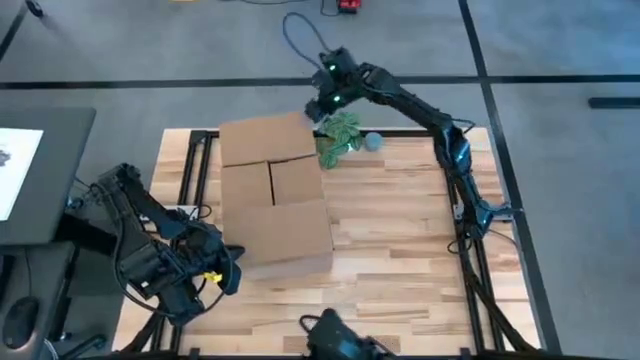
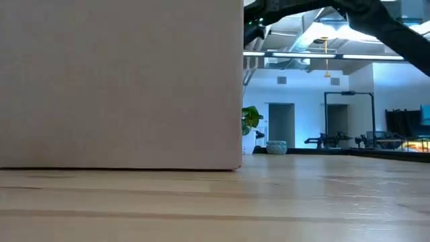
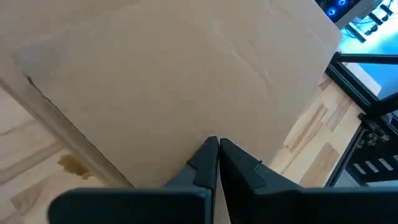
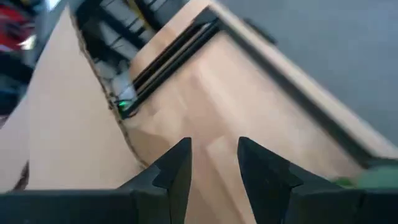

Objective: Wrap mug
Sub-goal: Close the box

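A wooden desk [image 1: 400, 230] is seen from above, and a big cardboard box [image 1: 275, 195] is laid on it with its inner flaps folded in and its outer flaps open. In the low view the box [image 2: 121, 84] fills most of the left side.

Just beside the far right corner of the box, a small green leafy plant is seen. A small blue-grey pot [image 1: 373, 141] is set at its right side, near the far edge of the desk. The mug is not in view, and the box is already being closed, so the job looks well along. The outer flaps of the box must be folded shut.

The right gripper [image 1: 322, 103] is held over the far edge of the box, close to the plant. Its fingers [image 4: 177, 171] are apart, with nothing between them. The left gripper [image 1: 218, 272] is kept at the near left corner of the box, and its fingers [image 3: 208, 158] are pressed together on nothing.

No words, labels or brand names can be read on the box, the plant or the pot.
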Tool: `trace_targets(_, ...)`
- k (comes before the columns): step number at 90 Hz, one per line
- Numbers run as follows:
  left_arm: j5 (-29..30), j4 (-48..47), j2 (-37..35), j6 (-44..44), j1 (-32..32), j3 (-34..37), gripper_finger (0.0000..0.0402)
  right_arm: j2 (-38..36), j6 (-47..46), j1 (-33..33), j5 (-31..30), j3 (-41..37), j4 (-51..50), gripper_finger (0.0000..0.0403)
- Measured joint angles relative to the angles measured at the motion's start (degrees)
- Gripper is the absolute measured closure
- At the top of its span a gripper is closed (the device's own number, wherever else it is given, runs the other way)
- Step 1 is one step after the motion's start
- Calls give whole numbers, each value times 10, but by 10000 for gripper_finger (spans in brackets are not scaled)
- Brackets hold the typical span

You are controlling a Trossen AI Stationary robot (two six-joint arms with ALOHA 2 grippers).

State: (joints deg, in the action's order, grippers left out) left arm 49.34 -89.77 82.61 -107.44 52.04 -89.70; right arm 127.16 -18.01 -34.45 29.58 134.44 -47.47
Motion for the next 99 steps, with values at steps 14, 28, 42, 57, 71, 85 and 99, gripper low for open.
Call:
trace_targets(14,-2,0,-1,6,-3,0,402,1,-2,15,82,0,38,281)
trace_targets(28,2,-2,-5,36,-19,0,402,-16,0,35,179,1,43,281)
trace_targets(42,0,-6,-19,77,-37,0,402,-21,42,86,200,1,-15,281)
trace_targets(57,-14,-4,-36,119,-48,1,402,-24,132,141,140,3,-100,281)
trace_targets(71,-28,-2,-39,156,-56,1,402,-24,144,175,100,3,-110,281)
trace_targets(85,-27,-3,-39,175,-73,1,402,-23,134,192,91,3,-102,281)
trace_targets(99,-26,-2,-39,185,-98,20,402,-23,136,208,80,2,-100,281)
